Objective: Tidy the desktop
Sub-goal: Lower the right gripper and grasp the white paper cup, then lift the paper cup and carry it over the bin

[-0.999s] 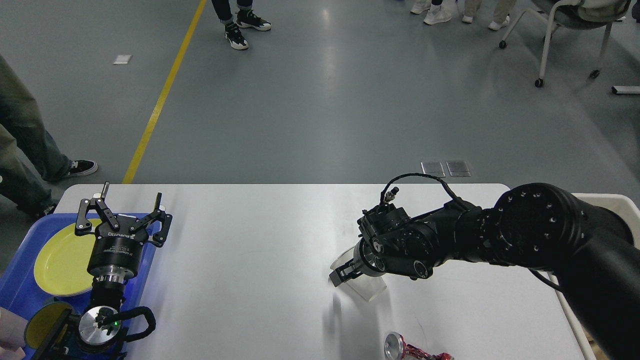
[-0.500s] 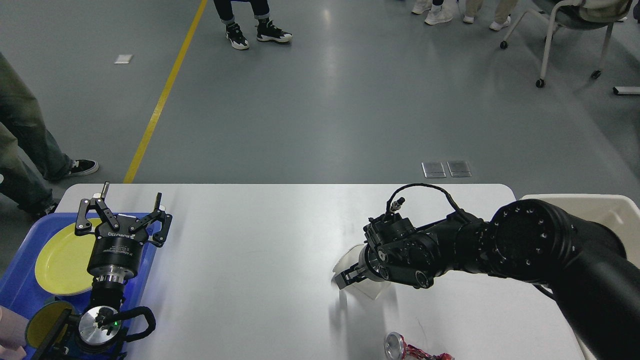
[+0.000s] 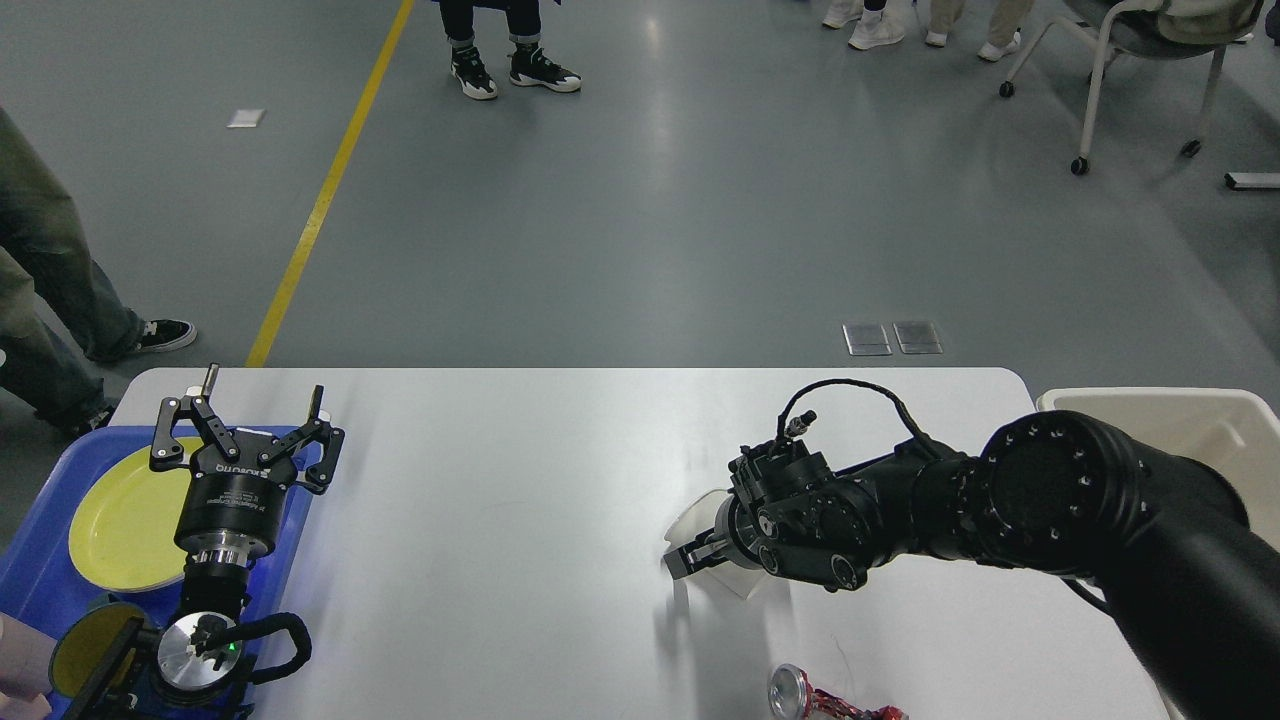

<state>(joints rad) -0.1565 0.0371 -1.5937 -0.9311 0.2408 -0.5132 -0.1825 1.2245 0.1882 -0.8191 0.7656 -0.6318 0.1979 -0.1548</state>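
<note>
The white desktop (image 3: 500,480) fills the lower half of the head view. My right gripper (image 3: 692,548) reaches in from the right, low over the table's middle right, and is open at the rim of a clear plastic cup (image 3: 738,580) that lies tilted against the surface. A crushed red can (image 3: 800,695) lies at the front edge below it. My left gripper (image 3: 245,418) stands open with nothing between its fingers, above the right edge of a blue tray (image 3: 35,565).
On the blue tray lie a yellow plate (image 3: 120,520) and a small yellow dish (image 3: 80,650). A beige bin (image 3: 1200,415) stands past the table's right end. People's legs and a chair (image 3: 1130,60) stand on the floor beyond.
My right gripper has drawn slightly to the right and lower with nothing in it. The left arm has stayed still. Feet at the top have shifted.
</note>
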